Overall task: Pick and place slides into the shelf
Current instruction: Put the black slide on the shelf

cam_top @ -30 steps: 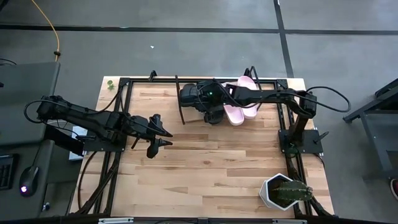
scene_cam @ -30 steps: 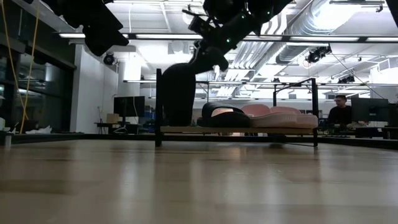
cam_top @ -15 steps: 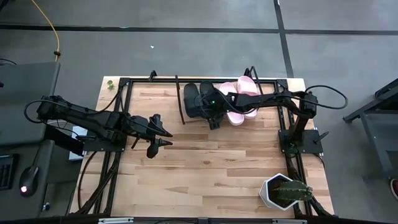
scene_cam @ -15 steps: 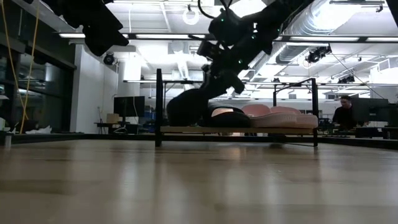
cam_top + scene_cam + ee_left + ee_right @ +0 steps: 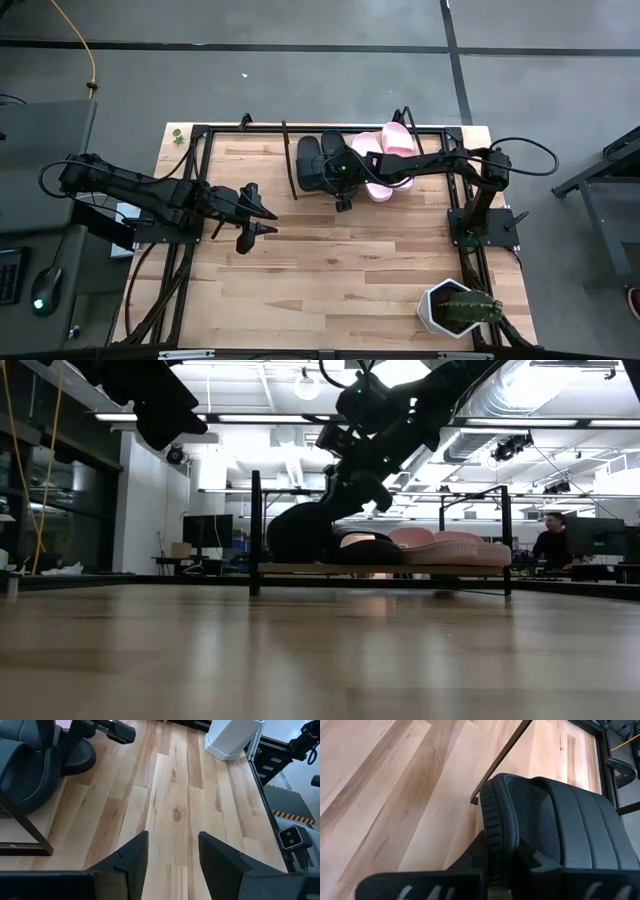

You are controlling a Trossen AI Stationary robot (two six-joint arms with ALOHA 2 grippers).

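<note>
Second matte black slide sandal (image 5: 335,158) mostly covered by the dark right arm (image 5: 420,160); low wire-framed wooden shelf (image 5: 292,170) largely concealed.

Count, far side of table: black slides, 2 (image 5: 312,160) (image 5: 335,150); pink slides, 2 (image 5: 399,140) (image 5: 378,188); shelf, 1 (image 5: 380,569). Near right corner: white planter, 1 (image 5: 440,302). Robot arms, 2. Person in room beyond, 1 (image 5: 546,540).
</note>
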